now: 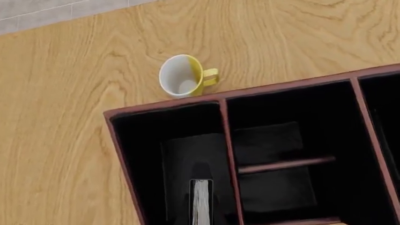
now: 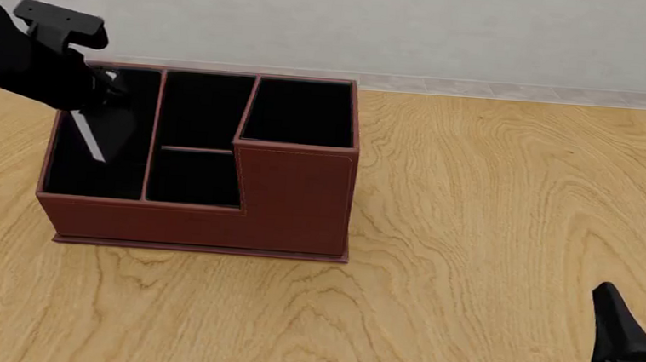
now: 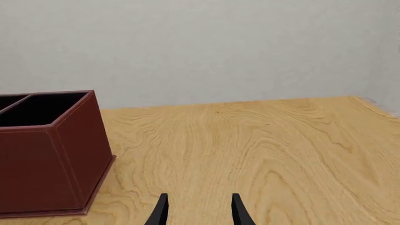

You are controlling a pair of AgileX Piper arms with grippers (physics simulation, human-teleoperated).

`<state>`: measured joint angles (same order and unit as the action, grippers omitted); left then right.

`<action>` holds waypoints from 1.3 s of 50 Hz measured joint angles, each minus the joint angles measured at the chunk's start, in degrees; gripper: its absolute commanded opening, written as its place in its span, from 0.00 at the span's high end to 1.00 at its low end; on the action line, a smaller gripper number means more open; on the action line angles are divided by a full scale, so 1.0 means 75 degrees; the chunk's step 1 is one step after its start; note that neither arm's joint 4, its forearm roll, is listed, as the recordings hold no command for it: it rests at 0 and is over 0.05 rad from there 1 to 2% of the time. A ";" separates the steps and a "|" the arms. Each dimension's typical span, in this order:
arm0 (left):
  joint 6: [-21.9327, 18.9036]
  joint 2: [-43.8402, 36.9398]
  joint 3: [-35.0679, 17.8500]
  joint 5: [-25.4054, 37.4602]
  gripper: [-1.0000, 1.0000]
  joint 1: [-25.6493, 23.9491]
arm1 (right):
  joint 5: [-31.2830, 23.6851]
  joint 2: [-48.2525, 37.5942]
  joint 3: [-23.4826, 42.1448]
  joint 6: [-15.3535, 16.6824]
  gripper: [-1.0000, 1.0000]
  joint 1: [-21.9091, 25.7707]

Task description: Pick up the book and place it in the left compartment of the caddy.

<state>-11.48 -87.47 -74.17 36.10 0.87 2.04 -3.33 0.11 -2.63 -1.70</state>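
The book (image 2: 90, 137) hangs tilted inside the left compartment (image 2: 112, 179) of the caddy (image 2: 287, 204), at the front view's upper left, its long axis sloping down from the left gripper (image 2: 104, 90), which is clamped on its top edge. The white page edge shows. The right gripper (image 3: 198, 210), lower right, idles slightly open and empty over the wooden table (image 2: 503, 211). A yellow mug (image 1: 185, 76) stands just beyond the caddy.
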 measured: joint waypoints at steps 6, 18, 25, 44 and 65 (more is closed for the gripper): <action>0.0061 -0.0089 0.0095 -0.0191 1.00 0.0052 | -0.0005 0.0004 0.0002 -0.0001 0.00 -0.0001; 0.0180 -0.0230 0.0323 -0.0573 1.00 0.0109 | -0.0019 0.0018 0.0005 -0.0003 0.00 -0.0010; 0.0228 -0.0308 0.0473 -0.0810 1.00 0.0152 | -0.0022 0.0024 0.0003 0.0006 0.00 -0.0016; 0.0250 -0.0578 0.0824 -0.1426 1.00 0.0301 | -0.0068 0.0070 0.0001 0.0020 0.00 -0.0053; 0.0167 -0.0948 0.0909 -0.1824 1.00 0.0485 | -0.0056 0.0065 -0.0002 0.0005 0.00 -0.0069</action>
<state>-10.22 -94.58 -67.36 22.42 4.50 1.62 -2.84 0.09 -2.60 -2.22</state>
